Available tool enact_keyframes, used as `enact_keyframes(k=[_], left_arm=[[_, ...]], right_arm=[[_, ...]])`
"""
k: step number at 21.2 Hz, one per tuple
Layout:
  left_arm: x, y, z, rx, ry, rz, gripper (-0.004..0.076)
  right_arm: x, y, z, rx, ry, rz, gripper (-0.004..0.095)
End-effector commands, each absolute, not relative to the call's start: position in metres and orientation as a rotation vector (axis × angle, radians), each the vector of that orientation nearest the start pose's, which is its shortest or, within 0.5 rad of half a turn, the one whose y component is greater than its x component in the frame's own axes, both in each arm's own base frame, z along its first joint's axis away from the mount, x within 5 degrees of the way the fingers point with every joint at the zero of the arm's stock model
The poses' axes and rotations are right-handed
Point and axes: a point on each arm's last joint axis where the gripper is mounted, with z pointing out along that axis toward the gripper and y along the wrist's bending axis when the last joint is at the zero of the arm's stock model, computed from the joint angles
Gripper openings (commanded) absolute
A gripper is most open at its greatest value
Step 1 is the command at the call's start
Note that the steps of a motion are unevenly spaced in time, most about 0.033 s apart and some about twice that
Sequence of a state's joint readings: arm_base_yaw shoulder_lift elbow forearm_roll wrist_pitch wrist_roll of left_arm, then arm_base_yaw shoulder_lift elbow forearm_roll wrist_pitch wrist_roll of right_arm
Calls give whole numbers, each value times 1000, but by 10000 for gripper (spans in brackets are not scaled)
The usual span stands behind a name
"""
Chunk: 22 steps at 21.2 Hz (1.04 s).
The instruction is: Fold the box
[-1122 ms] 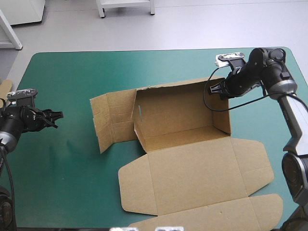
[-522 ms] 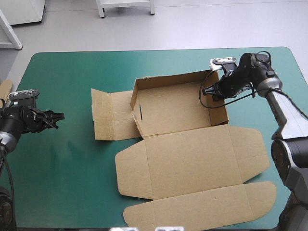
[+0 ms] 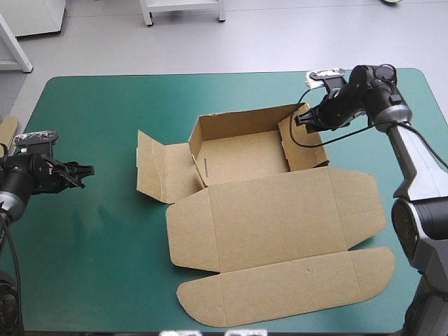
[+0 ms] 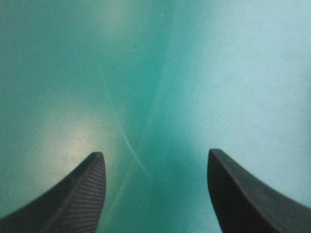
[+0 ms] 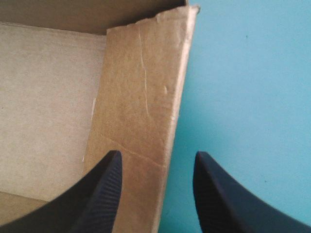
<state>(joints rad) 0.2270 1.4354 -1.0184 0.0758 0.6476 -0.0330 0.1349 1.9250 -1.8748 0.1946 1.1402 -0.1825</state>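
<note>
The brown box (image 3: 241,157) sits mid-table as an open tray, its back and left walls upright. Its lid (image 3: 273,217) lies flat toward the table's front edge. The right wall (image 3: 302,143) leans inward over the floor. My right gripper (image 3: 302,120) is at that wall's top edge. In the right wrist view the right gripper (image 5: 158,154) is open and straddles the wall (image 5: 141,92), one finger inside the box, the other over the teal-green cover. My left gripper (image 3: 85,170) hovers open far left of the box, and the left wrist view shows only cover between the left gripper (image 4: 155,153) fingers.
A side flap (image 3: 157,171) of the box sticks out to the left, partly raised off the cover. An edge of more brown board (image 3: 7,129) shows at the table's left edge. Teal-green cover lies between my left gripper and the box.
The box's right wall has tipped from standing upright to leaning inward, with my right gripper following it leftward. The left flap has risen a little. My left arm has stayed put.
</note>
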Motion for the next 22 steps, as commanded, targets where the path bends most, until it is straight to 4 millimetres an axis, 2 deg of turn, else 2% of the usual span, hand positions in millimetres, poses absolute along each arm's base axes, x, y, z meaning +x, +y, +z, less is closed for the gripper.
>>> enact_keyframes(k=[1,6,8,10,12,15,17,18,19,22], left_arm=[[286,71,294,-266,2436,162,438],[286,71,294,-266,2436,162,438],[286,71,294,-264,2436,161,438],[286,71,294,-255,2438,165,438],[286,71,294,-253,2439,165,438],[286,71,294,-253,2440,165,438],[287,70,294,-256,2435,156,438],[287,70,294,-257,2437,154,438],[287,70,294,-257,2437,154,438],[286,69,294,-258,2442,153,438]], right_arm=[[400,70,385,-393,2498,207,443],[376,66,415,-390,2463,137,442],[356,76,430,-429,2439,73,441],[335,99,438,-467,2413,18,441],[333,106,437,-426,2413,-52,442],[344,107,430,-421,2393,-81,476],[357,108,419,-442,2392,-148,595],[368,109,407,-454,2411,-186,700],[376,112,395,-462,2437,-199,748],[396,113,365,-414,2519,-203,752]])
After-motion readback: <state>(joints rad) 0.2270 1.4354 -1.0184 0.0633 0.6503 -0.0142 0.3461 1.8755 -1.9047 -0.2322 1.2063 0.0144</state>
